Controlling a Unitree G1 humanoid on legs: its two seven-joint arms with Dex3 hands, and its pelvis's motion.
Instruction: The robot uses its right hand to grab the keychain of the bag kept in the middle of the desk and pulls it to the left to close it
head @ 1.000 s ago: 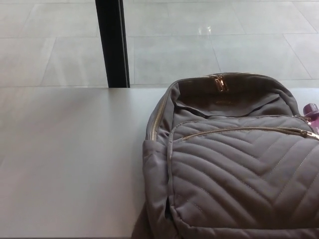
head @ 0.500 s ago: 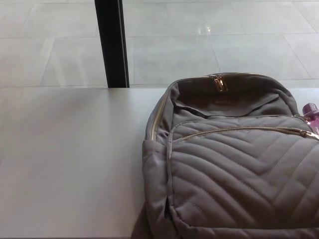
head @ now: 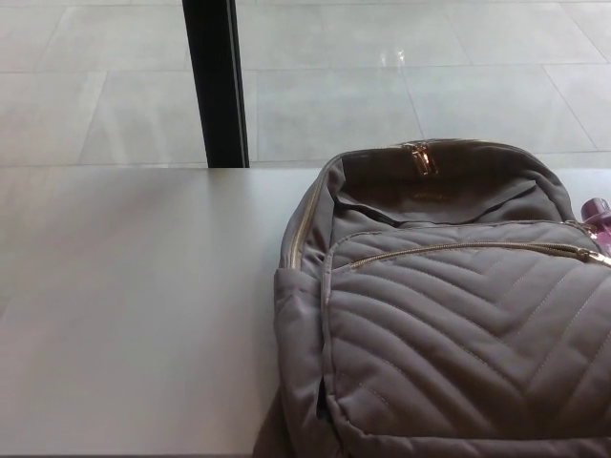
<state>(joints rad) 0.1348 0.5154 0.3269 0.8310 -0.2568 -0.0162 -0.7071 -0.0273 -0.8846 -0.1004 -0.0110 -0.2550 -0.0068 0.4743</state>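
Though neither hand in view, grip untellable: grey bag (head: 449,315) on desk (head: 134,305), pink keychain (head: 598,214) at its right.

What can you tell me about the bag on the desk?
The backpack is taupe fabric, its front quilted in chevron stitching, with gold zips. It lies on the white desk, front up, top pointing away, cut off at right and bottom. A gold puller sits at its top; a purple charm shows at the right end of the front zip.
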